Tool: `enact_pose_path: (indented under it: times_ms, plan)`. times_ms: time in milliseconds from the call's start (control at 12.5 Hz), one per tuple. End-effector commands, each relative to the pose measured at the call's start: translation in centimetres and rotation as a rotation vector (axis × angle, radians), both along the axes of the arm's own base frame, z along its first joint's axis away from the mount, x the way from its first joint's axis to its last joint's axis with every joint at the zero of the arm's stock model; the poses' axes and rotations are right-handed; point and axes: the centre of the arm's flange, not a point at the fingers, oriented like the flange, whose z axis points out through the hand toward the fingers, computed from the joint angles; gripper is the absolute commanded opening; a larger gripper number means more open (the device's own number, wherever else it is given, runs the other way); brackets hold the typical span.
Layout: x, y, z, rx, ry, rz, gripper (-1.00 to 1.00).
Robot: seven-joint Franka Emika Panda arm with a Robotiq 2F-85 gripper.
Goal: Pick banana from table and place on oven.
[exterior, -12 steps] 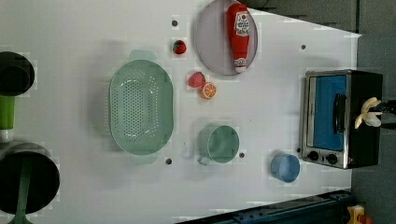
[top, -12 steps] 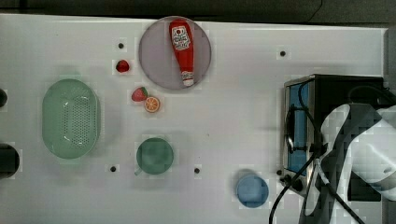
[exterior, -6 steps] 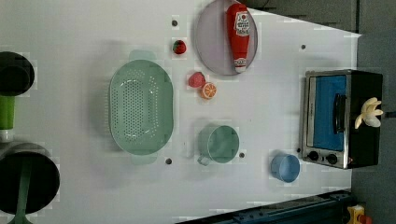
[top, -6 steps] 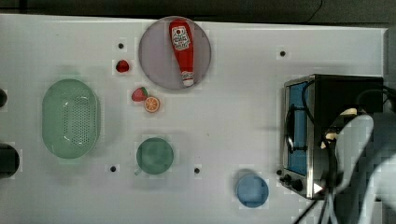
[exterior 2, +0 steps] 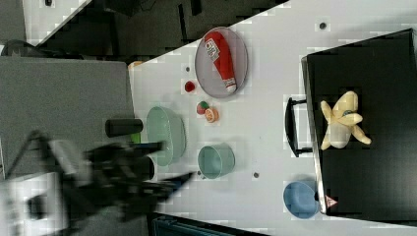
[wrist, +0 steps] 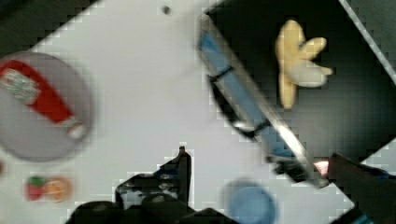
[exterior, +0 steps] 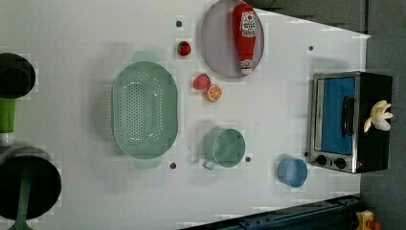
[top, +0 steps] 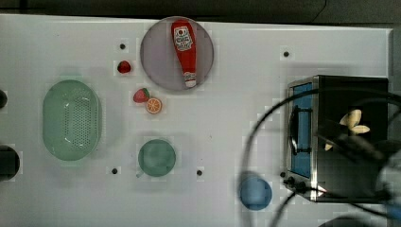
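Where holes dot it — white table [exterior: 287, 81], banana [exterior: 379, 116] on oven [exterior: 373, 148].

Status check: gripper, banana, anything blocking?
Gripper open, nothing held, clear of the oven. Banana lying on the oven black top, released. Nothing in the way; blue cup beside the oven front.

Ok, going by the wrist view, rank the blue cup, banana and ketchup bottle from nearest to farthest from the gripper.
1. Blue cup, on the table beside the oven.
2. Banana, on the oven's top.
3. Ketchup bottle, on the plate.
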Motion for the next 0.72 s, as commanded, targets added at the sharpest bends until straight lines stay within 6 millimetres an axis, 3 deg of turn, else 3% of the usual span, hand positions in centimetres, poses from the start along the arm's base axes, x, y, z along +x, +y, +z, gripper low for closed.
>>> enact_pose_path:
  times_ms: [80, 240, 400, 720]
  plan:
    - [2.3, 11.7, -4.3, 0.030, 0.104, -0.163, 1.00]
    - [1.2, 16.3, -4.3, 0.014, 0.095, -0.224, 1.00]
    - [0.4, 18.8, -4.4, 0.025, 0.096, -0.233, 1.00]
    - [-0.3, 18.0, -5.3, 0.058, 0.118, -0.253, 1.00]
